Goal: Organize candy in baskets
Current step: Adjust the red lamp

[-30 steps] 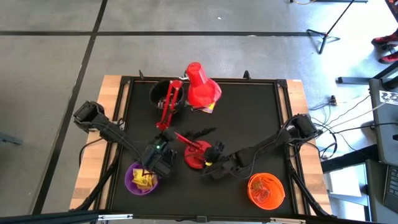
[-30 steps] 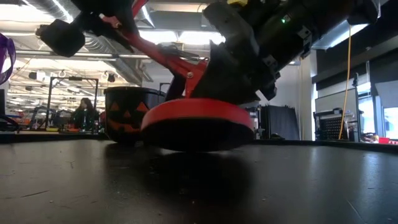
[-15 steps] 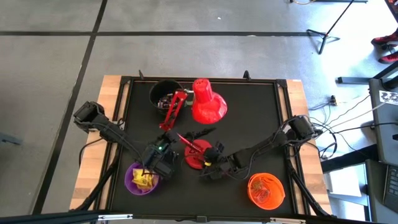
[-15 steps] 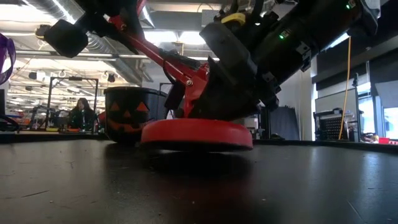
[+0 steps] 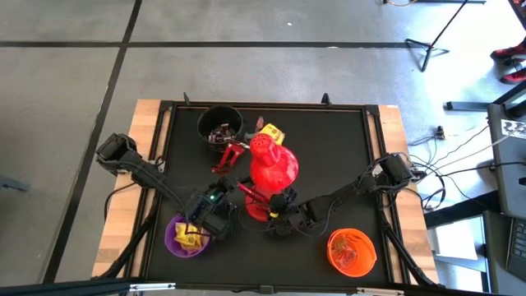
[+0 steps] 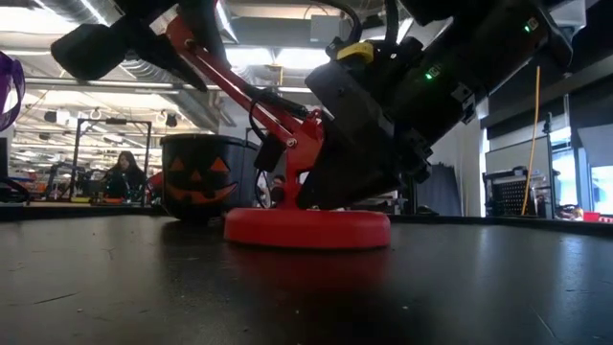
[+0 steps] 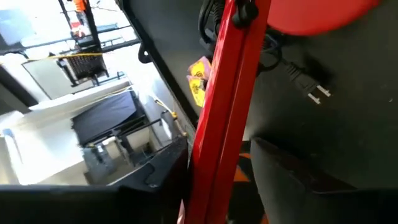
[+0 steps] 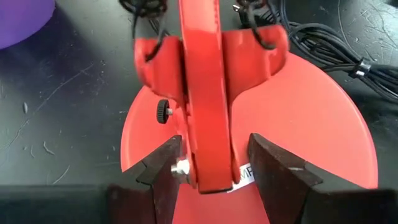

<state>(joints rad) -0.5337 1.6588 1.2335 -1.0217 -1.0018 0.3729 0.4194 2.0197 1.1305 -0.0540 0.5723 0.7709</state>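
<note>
Candy (image 5: pixel 191 238): yellow-wrapped pcs inside purple bucket (image 5: pixel 175 239), table's 7 o'clock corner. More dark/silvery pcs in black bucket (image 5: pixel 220 122) at 11 o'clock; that bucket shows a pumpkin face in low view (image 6: pixel 198 179). One yellow pc (image 5: pixel 272 133) loose on mat, approx 12 o'clock, just beside lamp shade. Orange bucket (image 5: pixel 352 251) at 5 o'clock, orange-coloured contents, kind can't tell.

Red desk lamp (image 5: pixel 272 164): centre of table, round base (image 6: pixel 306 228) flat on mat, shade twd 12 o'clock, cord and plug (image 7: pixel 310 89) lying on mat.

Left gripper (image 5: pixel 215 212): at purple bucket's 2 o'clock edge, fingers spread either side of lamp's red arm (image 7: pixel 227 106); contact can't tell.

Right gripper (image 8: pixel 211 165): over lamp base at 6 o'clock of centre, fingers (image 8: pixel 273 171) straddling lower end of red arm, small gaps both sides, not pinching.

Bkgd, low view: seated person (image 6: pixel 122 174) far behind table.
</note>
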